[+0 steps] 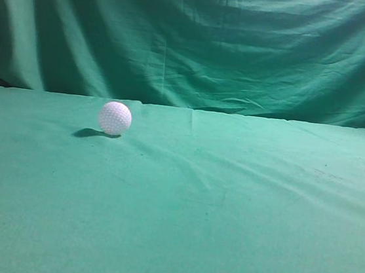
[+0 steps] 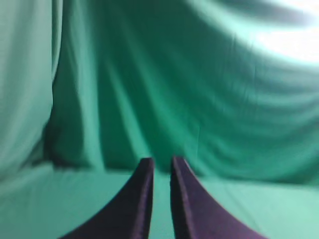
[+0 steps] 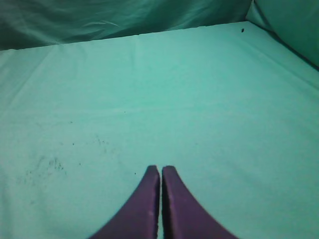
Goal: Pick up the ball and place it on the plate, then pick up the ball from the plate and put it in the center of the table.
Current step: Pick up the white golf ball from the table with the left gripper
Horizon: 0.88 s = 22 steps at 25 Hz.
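The white dimpled ball (image 1: 115,117) rests on the teal-green table (image 1: 227,207) at the back left in the exterior view, near the far edge, with its shadow to its left. No plate shows in any view. Neither gripper shows in the exterior view. My left gripper (image 2: 162,160) holds nothing, with only a narrow gap between its dark fingers; it hangs over the table and faces the curtain. My right gripper (image 3: 160,169) is shut and empty, low over bare cloth (image 3: 174,89). The ball shows in neither wrist view.
A draped green curtain (image 1: 200,40) hangs right behind the table's far edge. Wrinkles run across the cloth in the middle. In the right wrist view a side curtain (image 3: 294,25) bounds the table at the far right.
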{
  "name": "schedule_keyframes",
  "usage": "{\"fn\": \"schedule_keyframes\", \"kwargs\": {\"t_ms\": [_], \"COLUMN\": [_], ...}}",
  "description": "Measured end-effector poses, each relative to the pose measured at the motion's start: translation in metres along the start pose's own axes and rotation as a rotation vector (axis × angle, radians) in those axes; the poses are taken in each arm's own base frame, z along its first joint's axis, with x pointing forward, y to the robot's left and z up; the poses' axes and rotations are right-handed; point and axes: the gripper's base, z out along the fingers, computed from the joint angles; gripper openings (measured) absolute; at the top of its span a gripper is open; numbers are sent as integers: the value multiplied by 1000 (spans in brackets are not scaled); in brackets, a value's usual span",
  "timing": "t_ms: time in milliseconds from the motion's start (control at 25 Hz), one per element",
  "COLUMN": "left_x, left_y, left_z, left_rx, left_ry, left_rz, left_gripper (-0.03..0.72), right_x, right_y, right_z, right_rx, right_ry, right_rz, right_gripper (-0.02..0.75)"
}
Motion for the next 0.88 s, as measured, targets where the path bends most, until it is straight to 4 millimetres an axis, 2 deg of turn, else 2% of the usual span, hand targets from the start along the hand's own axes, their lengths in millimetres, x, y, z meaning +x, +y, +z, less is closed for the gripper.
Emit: {"fn": "schedule_keyframes", "kwargs": {"t_ms": [200, 280, 360, 560, 680, 880], "left_x": [-10, -9, -13, -41, -42, -31], "left_y": [-1, -1, -3, -7, -5, -9], "left_z": [-1, 0, 2, 21, 38, 67], "left_rx": [8, 11, 21, -16, -68, -61], "left_ry": [-107, -92, -22, 150, 295, 511], "left_rz": [-21, -73, -94, -91, -85, -86], "left_gripper": [55, 55, 55, 55, 55, 55], "right_x": [0, 0, 0, 0, 0, 0], "right_y": [0, 0, 0, 0, 0, 0], "right_z": [0, 0, 0, 0, 0, 0], "right_rx": [0, 0, 0, 0, 0, 0], "right_ry": [0, 0, 0, 0, 0, 0], "right_rz": [0, 0, 0, 0, 0, 0], "right_gripper": [0, 0, 0, 0, 0, 0]}}
